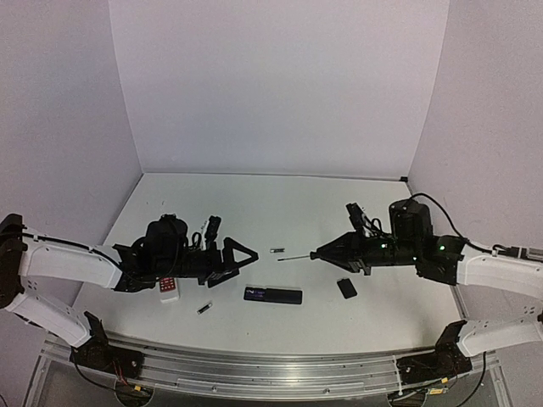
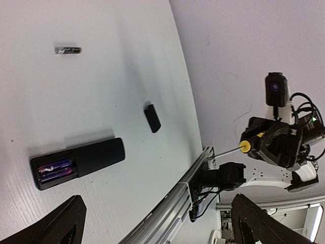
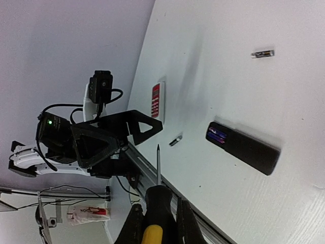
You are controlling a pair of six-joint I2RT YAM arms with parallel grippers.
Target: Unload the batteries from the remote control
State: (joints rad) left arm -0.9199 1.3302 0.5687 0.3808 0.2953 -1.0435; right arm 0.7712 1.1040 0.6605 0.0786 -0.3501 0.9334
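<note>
Loose battery point(image 1: 204, 308) lies nearest the arms' bases on the table point(image 1: 280, 203). Just beyond it, a black remote point(image 1: 273, 295) holds two batteries point(image 2: 55, 169) in its open compartment. Farther back, both arms reach inward, low and level. The left end effector point(image 1: 242, 257) is spread wide and empty, the right end effector point(image 1: 327, 252) clamped on a screwdriver point(image 1: 297, 256), with another battery point(image 1: 277, 250) by its tip.
</note>
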